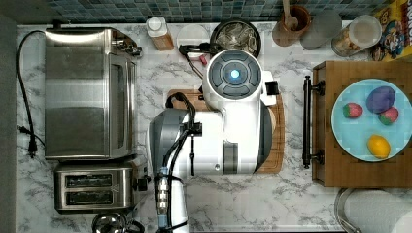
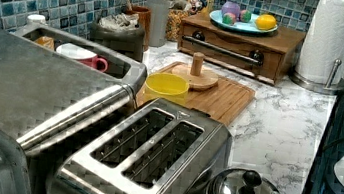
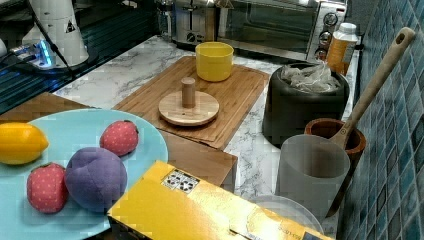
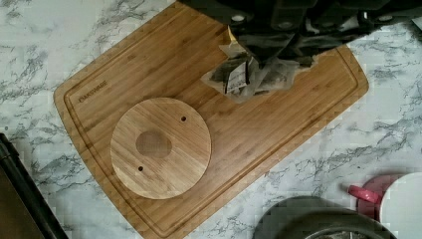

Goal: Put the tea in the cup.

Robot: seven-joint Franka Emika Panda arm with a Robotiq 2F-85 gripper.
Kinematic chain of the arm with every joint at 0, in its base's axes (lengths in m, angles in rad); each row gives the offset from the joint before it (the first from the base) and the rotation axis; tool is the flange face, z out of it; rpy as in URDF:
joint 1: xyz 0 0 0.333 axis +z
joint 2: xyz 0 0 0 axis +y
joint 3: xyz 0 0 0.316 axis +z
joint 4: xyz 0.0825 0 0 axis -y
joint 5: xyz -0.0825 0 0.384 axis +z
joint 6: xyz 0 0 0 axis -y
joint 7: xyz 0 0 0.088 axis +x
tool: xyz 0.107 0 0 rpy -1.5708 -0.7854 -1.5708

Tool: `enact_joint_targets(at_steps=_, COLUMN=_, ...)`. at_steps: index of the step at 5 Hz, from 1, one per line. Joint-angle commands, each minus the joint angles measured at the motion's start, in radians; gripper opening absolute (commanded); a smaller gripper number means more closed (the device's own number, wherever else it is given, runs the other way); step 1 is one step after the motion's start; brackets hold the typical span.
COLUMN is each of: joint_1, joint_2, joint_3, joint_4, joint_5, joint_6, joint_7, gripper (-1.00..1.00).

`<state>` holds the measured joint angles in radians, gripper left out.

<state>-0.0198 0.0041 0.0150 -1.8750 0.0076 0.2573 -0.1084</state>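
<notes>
Hand (image 4: 259,62) clamped on a tea sachet (image 4: 251,77), hanging above the wooden cutting board (image 4: 164,64). Cup (image 4: 398,201) stands on the marble bench (image 4: 50,40), beside the black pot (image 4: 318,221).

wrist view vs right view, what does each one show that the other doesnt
Wrist view alone: a tea sachet hanging under the gripper, shut on it above the board, plus the cup with its pink handle.

Right view alone: the yellow cup on the board, the blue plate of toy fruit, the toaster oven and the wooden cup with a stick.

Both: the cutting board, the round wooden stand on it, and the black pot.
</notes>
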Motion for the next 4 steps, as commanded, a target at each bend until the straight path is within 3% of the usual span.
enact_joint_targets(at_steps=1, joint_1=-0.008, joint_2=0.000, joint_3=0.008, joint_4=0.000, joint_5=0.000, joint_6=0.000, joint_7=-0.002, gripper=-1.00)
enact_joint_targets(at_steps=4, joint_1=0.056, joint_2=-0.008, joint_3=0.067, joint_4=-0.107, joint_5=0.001, joint_6=0.075, joint_7=-0.104, gripper=-1.00)
